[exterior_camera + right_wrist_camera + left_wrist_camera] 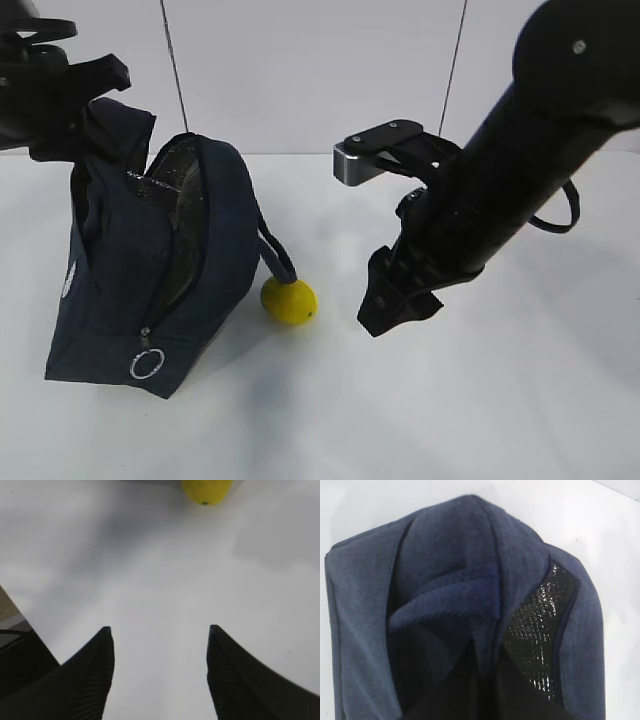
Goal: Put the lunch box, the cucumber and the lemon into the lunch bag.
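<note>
Your right fingers (159, 675) are spread wide apart with nothing between them. They hang above the white counter (150, 570), and the lemon (206, 490) lies straight ahead of them at the far edge of the right wrist view. From the side, the right gripper (395, 310) is to the right of the lemon (288, 300), near it but not touching.

Your left fingers cannot be seen. The left wrist view is filled with blue cloth, so you cannot tell whether they are pinching it or let go. From the side, the left arm (45, 85) sits at the top left corner of the lunch bag (140, 270), where the cloth looks lifted, so it may be holding the bag up and open.

The bag stands on the counter with its mouth gaping, and you can see the shiny lining (537, 630) inside. The zipper ring (146, 364) hangs low on the front.

You cannot see the lunch box or the cucumber anywhere on the counter. They may be inside the bag, but you cannot see in far enough to know. The lemon is still out, so that part is left to do.

The lemon lies right beside the bag, touching or almost touching the handle loop (278, 255). That loop and the bag wall sit close behind it, so your fingers could bump them. The lemon is round and may roll.
</note>
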Controlling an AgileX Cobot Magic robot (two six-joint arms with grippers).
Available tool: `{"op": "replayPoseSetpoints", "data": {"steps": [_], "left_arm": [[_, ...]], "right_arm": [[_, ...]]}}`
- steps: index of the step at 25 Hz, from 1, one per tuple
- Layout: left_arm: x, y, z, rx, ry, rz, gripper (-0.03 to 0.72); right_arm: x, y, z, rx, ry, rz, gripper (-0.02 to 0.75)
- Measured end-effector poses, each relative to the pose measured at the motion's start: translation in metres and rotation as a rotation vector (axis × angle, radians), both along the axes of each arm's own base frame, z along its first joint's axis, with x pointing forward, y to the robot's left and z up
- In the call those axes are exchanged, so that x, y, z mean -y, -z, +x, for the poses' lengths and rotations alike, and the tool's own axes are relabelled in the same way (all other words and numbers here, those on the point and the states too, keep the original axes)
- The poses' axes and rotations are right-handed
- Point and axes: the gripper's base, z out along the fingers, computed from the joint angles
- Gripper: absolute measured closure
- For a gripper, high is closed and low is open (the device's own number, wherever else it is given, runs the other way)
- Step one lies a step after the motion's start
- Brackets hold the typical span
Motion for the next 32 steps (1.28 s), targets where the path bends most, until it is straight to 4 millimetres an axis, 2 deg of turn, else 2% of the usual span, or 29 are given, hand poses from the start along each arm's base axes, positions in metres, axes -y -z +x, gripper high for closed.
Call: {"op": "replayPoseSetpoints", "data": {"steps": [5, 8, 16, 22, 28, 32], "left_arm": [[0.000, 0.000, 0.000, 0.004, 0.004, 0.003, 0.695], [0.000, 0.000, 0.000, 0.005, 0.004, 0.003, 0.695], [0.000, 0.000, 0.001, 0.006, 0.005, 0.004, 0.695], [0.000, 0.000, 0.001, 0.006, 0.006, 0.005, 0.695], [-0.001, 0.000, 0.001, 0.012, 0.011, 0.020, 0.695], [-0.002, 0.001, 0.001, 0.017, 0.018, 0.041, 0.695]], "right_arm": [[0.011, 0.020, -0.017, 0.112, 0.004, 0.036, 0.288], [0.012, 0.029, -0.020, 0.156, 0.008, 0.069, 0.288], [0.007, 0.025, -0.005, 0.270, 0.140, 0.163, 0.288], [0.005, 0.041, 0.001, 0.322, 0.020, 0.110, 0.287], [-0.003, 0.057, 0.005, 0.310, -0.034, 0.144, 0.176], [-0.009, 0.068, 0.009, 0.321, -0.065, 0.186, 0.157]]}}
